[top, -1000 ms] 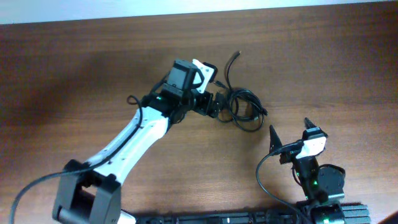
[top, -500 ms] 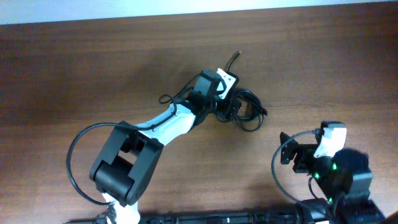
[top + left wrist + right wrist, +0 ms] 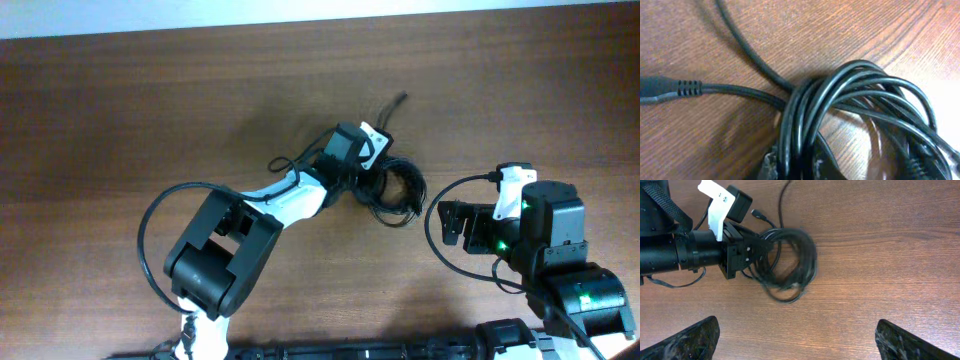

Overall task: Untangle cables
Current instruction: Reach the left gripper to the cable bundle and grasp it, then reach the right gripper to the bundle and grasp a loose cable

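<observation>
1. The black left gripper (image 3: 374, 178) has its jaws clamped on the coil's left side.
2. The thin black looped cables (image 3: 400, 188) lie in the middle of the brown wooden counter (image 3: 120, 120), with the loops spreading right and one tail running toward the far edge.
3. The black right gripper (image 3: 450, 222), jaws wide apart, hovers near their right, toward the near edge.

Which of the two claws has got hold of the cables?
The left claw, on the white arm: it pinches the coiled black cables. The right claw hangs open, apart from them.
</observation>
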Robot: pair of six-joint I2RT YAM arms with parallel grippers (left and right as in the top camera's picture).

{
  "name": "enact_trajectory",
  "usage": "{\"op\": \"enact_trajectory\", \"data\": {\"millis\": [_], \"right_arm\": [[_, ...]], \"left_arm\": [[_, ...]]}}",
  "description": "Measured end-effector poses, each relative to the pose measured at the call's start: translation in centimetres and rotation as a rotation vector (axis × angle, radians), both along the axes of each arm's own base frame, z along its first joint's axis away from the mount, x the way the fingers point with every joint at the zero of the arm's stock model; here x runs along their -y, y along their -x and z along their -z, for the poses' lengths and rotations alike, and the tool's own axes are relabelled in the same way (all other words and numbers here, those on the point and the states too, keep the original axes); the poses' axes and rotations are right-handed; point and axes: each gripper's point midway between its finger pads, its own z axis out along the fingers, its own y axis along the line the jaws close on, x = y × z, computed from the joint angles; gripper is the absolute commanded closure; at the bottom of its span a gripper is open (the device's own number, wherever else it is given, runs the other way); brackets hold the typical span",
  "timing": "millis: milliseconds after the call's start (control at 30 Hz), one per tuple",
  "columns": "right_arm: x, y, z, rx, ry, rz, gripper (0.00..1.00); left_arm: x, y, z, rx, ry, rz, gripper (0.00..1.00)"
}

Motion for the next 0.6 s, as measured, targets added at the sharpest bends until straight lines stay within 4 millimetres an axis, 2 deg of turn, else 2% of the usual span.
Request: {"op": "enact_trajectory", "data": {"millis": [67,133,233,367,467,500,533,600], "right_arm": [[0.0,-0.3,-0.3,0.016,-0.001,-0.001,0.02],[0.0,-0.5,-0.2,0.016,-0.001,-0.001,0.08],[-0.1,-0.9,1.9,-0.087,0.007,-0.001,0.16],[-0.9,-0.8,6.0,-0.296,0.003,-0.059,0.23],[-1.4,-1.2,8.1,-0.382,-0.002,-0.091,0.26],[-1.7,-2.0,9.7,-0.418,-0.015,-0.102,0.26],[-2.1,-2.4,10.2,-0.412,-0.033,-0.112,0.26],[-2.9,-3.0,11.4,-0.407,-0.074,-0.136,0.26]], "left_arm": [[-0.3,0.8,-0.6,-0.032,-0.005,0.012,0.98],[-0.5,2.4,-2.4,-0.08,0.005,0.042,0.98],[-1.8,4.9,-4.8,-0.154,-0.015,0.063,0.99],[-2.9,6.8,-3.9,-0.242,-0.062,0.068,1.0],[-2.5,7.2,-4.1,-0.259,-0.04,0.087,1.0],[-2.5,7.2,-4.1,-0.261,-0.038,0.087,1.0],[-2.5,7.3,-4.2,-0.262,-0.036,0.089,0.99],[-2.6,7.2,-4.2,-0.264,-0.034,0.088,0.87]]}}
